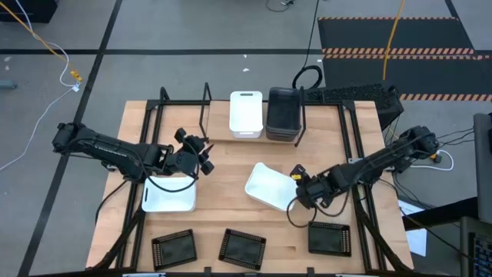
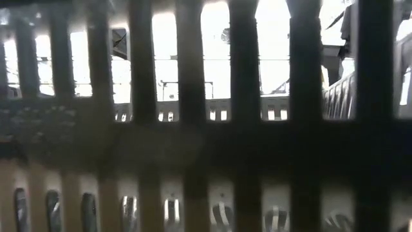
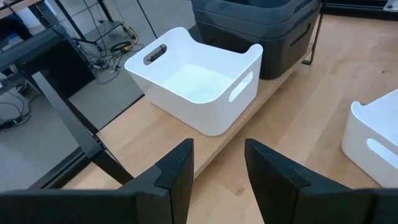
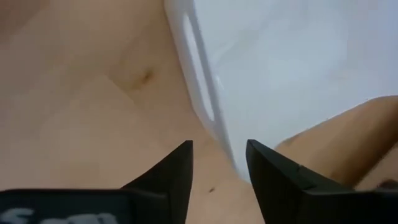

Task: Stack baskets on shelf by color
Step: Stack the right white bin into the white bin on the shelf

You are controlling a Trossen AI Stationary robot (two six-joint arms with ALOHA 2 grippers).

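The right end effector [image 1: 300,185] sits with its fingers [image 4: 180,165] parted and nothing between them, right at the edge of a tilted white basket [image 1: 269,187] in the middle of the surface [image 1: 223,208]; from the right wrist view the basket's rim runs just ahead of the gap, though whether a finger touches it is hard to say. The left end effector [image 1: 201,154] hovers left of centre, its fingers [image 3: 177,171] also spread and empty, just far of another white basket [image 1: 169,193] lying at the left.

On the shelf [image 3: 249,118] at the far edge, a third white basket [image 1: 246,114] stands upright, with the dark grey baskets [image 1: 284,114] nested together just to its right. Three black gridded trays lie along the near edge: left [image 1: 174,248], centre [image 1: 242,246] and right [image 1: 329,238], the last just near of the right end effector. The low view is filled by dark bars close to the lens.
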